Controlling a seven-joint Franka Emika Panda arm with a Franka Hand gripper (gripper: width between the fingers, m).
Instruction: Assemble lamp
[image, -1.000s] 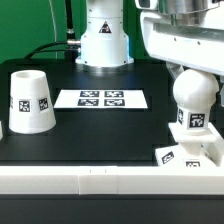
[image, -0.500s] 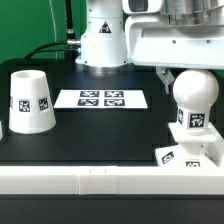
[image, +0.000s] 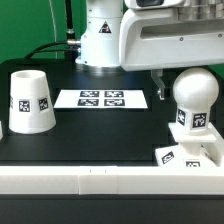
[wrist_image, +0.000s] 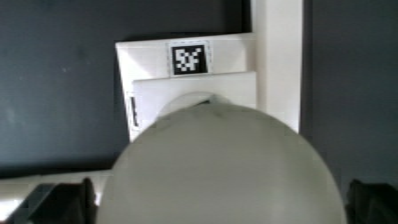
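Observation:
The white round-topped bulb (image: 193, 100) stands upright on the flat square base (image: 172, 155) at the exterior view's right, near the table's front edge. The tapered shade (image: 30, 100) stands mouth down at the exterior view's left. My gripper (image: 188, 72) hangs over the bulb's top, one dark finger (image: 159, 86) showing beside it. In the wrist view the bulb (wrist_image: 222, 160) fills the space between my fingers (wrist_image: 50, 203), with a gap on each side, and the base (wrist_image: 178, 85) with its tag lies under it. The gripper (wrist_image: 214, 205) is open and holds nothing.
The marker board (image: 102, 98) lies flat in the middle of the black table. The arm's white pedestal (image: 104, 42) stands behind it. A white rail (image: 80, 180) runs along the table's front edge.
The gripper has turned over the bulb. The bulb, base and shade have not moved.

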